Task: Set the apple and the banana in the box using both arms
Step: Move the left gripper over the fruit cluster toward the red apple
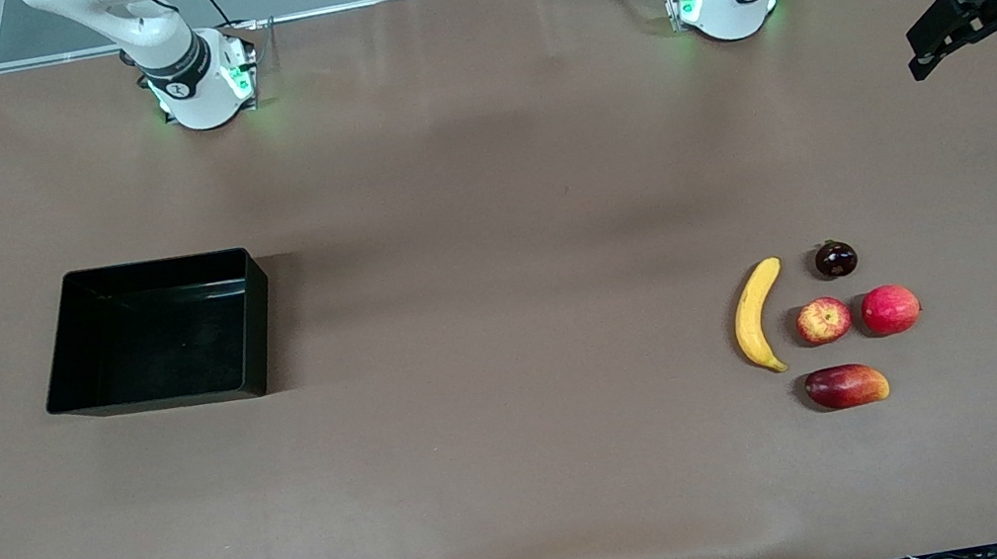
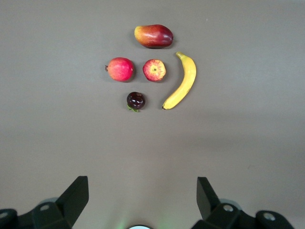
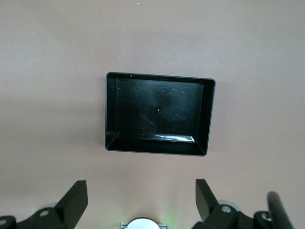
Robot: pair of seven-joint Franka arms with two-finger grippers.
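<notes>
Brown tabletop. Left gripper (image 2: 143,200) released, jaws wide, high over the fruit group; right gripper (image 3: 141,200) likewise, high over box (image 1: 250,319) at right arm's end. Apple (image 1: 823,320) betw. banana (image 1: 757,315) & red fruit (image 1: 890,308), w/ mango (image 1: 846,385) nearer cam.

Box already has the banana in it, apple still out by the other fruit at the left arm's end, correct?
Not quite. The box is empty, as the right wrist view shows. In the front view the banana lies on the table beside the apple, with the other fruit at the left arm's end. The rest of your statement holds.
</notes>
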